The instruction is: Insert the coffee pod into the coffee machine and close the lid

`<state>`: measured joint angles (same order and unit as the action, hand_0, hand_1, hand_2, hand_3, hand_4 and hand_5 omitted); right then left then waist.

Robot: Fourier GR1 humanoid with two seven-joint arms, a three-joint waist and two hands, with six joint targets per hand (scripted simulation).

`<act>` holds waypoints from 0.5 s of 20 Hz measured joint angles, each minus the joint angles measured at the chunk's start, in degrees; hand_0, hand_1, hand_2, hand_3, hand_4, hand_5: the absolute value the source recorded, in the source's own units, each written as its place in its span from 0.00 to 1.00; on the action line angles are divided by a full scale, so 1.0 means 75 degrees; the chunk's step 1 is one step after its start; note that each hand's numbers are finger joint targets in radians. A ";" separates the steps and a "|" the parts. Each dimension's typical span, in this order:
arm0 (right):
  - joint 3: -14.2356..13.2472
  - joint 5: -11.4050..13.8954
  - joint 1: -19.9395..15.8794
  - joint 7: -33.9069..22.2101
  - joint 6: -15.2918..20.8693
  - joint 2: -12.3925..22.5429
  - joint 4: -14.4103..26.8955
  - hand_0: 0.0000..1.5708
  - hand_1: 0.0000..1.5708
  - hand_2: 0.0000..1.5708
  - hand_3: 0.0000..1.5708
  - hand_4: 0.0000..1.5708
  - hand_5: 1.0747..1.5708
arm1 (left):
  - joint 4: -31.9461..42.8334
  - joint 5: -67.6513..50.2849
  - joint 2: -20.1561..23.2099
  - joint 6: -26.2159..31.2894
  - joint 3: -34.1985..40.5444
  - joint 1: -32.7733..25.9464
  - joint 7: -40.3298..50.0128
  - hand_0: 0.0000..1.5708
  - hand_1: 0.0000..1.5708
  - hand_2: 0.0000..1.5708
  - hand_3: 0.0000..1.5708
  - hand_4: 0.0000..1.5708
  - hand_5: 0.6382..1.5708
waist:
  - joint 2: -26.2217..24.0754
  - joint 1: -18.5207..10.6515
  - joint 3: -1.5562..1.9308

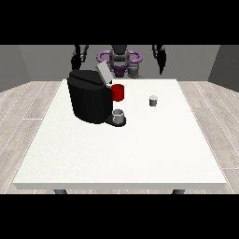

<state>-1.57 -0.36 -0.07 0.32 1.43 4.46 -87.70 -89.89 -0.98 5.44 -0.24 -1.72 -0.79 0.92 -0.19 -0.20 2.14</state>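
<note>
1. The robot (119, 59) is cut off at the view's top by the black band, so its head does not show.
2. The hand at the view's left (76, 60) and the hand at the view's right (161, 60) are too small to tell how they are held.
3. The coffee machine (88, 95) hides part of the red cup (118, 92) behind it.
4. The coffee pod (153, 100) is too small to show markings.

bare room: wood-plank floor (28, 100), grey walls (42, 60).
</note>
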 measured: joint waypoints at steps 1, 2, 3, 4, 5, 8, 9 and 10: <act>-0.0011 -0.0038 0.0013 0.0050 -0.0060 0.0014 0.0031 0.00 0.00 0.00 0.00 0.00 1.00 | 0.0003 0.0059 0.0041 0.0029 -0.0029 0.0012 -0.0029 0.00 0.00 0.00 0.00 0.00 1.00 | -0.0002 0.0021 -0.0060; -0.0012 -0.0086 0.0044 0.0017 -0.0110 0.0019 0.0013 0.00 0.00 0.00 0.00 0.00 1.00 | 0.0026 0.0142 0.0133 0.0081 -0.0044 -0.0017 -0.0075 0.00 0.00 0.00 0.00 0.00 1.00 | -0.0047 0.0047 -0.0110; 0.0004 -0.0086 -0.0006 -0.0029 -0.0093 -0.0015 0.0035 0.00 0.00 0.00 0.00 0.00 1.00 | 0.0008 0.0222 0.0244 0.0151 -0.0059 0.0060 -0.0093 0.00 0.00 0.00 0.00 0.00 1.00 | -0.0044 0.0043 -0.0150; 0.0003 -0.0076 -0.0033 0.0083 -0.0120 -0.0011 0.0103 0.00 0.00 0.00 0.00 0.00 1.00 | 0.0023 0.0308 0.0387 0.0265 -0.0066 0.0126 -0.0250 0.00 0.00 0.00 0.00 0.00 1.00 | 0.0016 0.0043 -0.0180; -0.0003 -0.0079 -0.0033 0.0021 -0.0136 0.0016 0.0092 0.00 0.00 0.00 0.00 0.00 1.00 | 0.0041 0.0397 0.0566 0.0426 -0.0091 0.0066 -0.0418 0.00 0.00 0.00 0.00 0.00 1.00 | -0.0029 0.0026 -0.0204; -0.0101 0.0251 -0.0138 0.0091 0.0220 0.0085 0.0117 0.00 0.00 0.00 0.00 0.00 1.00 | 0.0040 0.0694 0.1119 0.0841 -0.0144 0.0121 -0.0840 0.00 0.00 0.00 0.00 0.00 1.00 | -0.0019 0.0041 -0.0249; -0.0071 0.0433 -0.0084 0.0146 0.0369 0.0082 0.0115 0.00 0.00 0.00 0.00 0.00 1.00 | 0.0049 0.0782 0.1278 0.0947 -0.0146 0.0122 -0.0913 0.00 0.00 0.00 0.00 0.00 1.00 | -0.0049 0.0069 -0.0259; -0.0061 0.0577 -0.0095 0.0199 0.0506 0.0070 0.0132 0.00 0.00 0.00 0.00 0.00 1.00 | 0.0087 0.0903 0.1376 0.0999 -0.0165 0.0156 -0.1028 0.00 0.00 0.00 0.00 0.00 1.00 | -0.0019 0.0092 -0.0265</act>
<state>-2.03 3.97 -0.78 1.82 5.22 4.99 -86.71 -89.24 5.79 15.76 7.26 -2.96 0.38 -6.79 -0.34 0.48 0.16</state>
